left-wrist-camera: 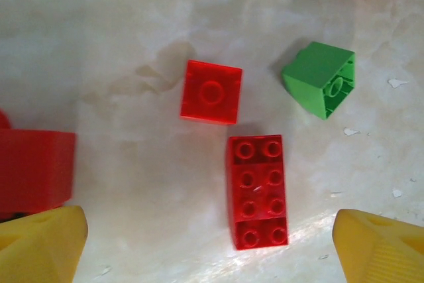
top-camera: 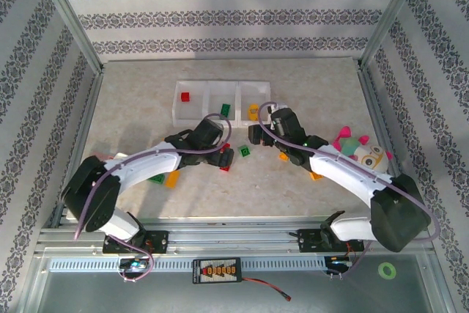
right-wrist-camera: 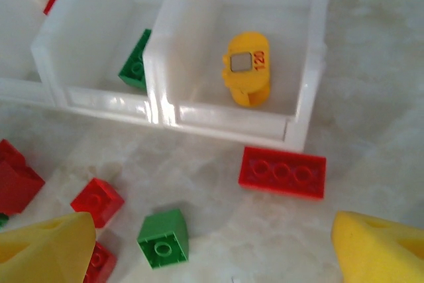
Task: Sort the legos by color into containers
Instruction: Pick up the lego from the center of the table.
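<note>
While the left gripper (left-wrist-camera: 212, 250) hangs over the table (left-wrist-camera: 119, 31), its jaws stand wide apart and hold nothing, one yellow fingertip (left-wrist-camera: 43, 243) at each lower corner of the wrist view. Between them, nearer the right tip, lies a red eight-stud brick (left-wrist-camera: 258, 191), its length running away from the jaws. Just beyond its far end sits a red square brick (left-wrist-camera: 211, 91), close by but apart. Farther ahead and to the right, a green brick (left-wrist-camera: 320, 79) is tipped on its side. A red block (left-wrist-camera: 33, 170) sits just ahead of the left fingertip.

The right gripper (right-wrist-camera: 213, 253) is likewise spread wide and empty. A small red brick (right-wrist-camera: 97, 200) lies just ahead of its left fingertip, and a green cube brick (right-wrist-camera: 163, 236) sits between the tips, nearer the left one. Ahead, toward the right tip, a flat red brick (right-wrist-camera: 283, 171) lies just beside the front wall of the containers (right-wrist-camera: 218, 124). The bin straight ahead of the jaws holds a yellow piece marked 120 (right-wrist-camera: 246, 71). The middle bin holds a green lego (right-wrist-camera: 136, 64), and the left bin shows a red edge (right-wrist-camera: 50, 3). In the top view, other legos (top-camera: 172, 178) lie loose on the table under both arms, and a plush toy (top-camera: 363, 150) sits right of the right arm.
</note>
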Robot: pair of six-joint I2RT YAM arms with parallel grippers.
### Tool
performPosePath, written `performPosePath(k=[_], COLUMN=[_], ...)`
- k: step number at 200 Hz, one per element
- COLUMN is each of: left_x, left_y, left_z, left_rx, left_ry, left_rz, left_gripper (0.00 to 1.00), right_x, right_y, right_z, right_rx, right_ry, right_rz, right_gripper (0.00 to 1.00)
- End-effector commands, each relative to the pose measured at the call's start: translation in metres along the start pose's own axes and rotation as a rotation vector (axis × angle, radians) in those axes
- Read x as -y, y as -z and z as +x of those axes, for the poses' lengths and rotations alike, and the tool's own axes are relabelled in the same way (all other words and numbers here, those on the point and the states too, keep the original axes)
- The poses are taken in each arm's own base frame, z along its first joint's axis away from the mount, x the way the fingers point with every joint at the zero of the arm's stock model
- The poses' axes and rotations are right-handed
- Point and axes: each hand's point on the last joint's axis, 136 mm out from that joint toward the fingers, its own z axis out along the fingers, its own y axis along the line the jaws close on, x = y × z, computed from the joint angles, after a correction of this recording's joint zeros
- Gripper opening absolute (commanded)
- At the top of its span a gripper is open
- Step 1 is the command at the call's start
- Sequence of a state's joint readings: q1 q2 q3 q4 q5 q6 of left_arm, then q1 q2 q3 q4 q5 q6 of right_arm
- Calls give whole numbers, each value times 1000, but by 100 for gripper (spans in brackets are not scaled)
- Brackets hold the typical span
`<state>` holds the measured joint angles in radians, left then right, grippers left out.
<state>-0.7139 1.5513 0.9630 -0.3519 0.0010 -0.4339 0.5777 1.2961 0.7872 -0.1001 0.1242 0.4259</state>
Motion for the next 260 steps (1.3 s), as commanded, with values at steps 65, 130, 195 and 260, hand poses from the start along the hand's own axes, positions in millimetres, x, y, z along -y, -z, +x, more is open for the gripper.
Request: performPosePath(k=[65, 130, 195, 260], left_x=[29, 27, 19, -31], left_y=[-45, -57, -26, 33], left_z=[27, 34, 4, -57], left_rx=[-229, -261, -127, 36], left_ry=[2, 17, 9, -9], left_rz=[-22, -45, -91, -191], left_gripper=[69, 43, 31, 30], right_x=[30, 30, 26, 19], right_y=[18, 16, 19, 19], right_z=[8, 7, 0, -4], right_rx=[16, 12, 34, 41], right_ry=[-62, -91, -110, -125], right_rz=[79, 68, 44, 5], right_gripper=[92, 92, 92, 92])
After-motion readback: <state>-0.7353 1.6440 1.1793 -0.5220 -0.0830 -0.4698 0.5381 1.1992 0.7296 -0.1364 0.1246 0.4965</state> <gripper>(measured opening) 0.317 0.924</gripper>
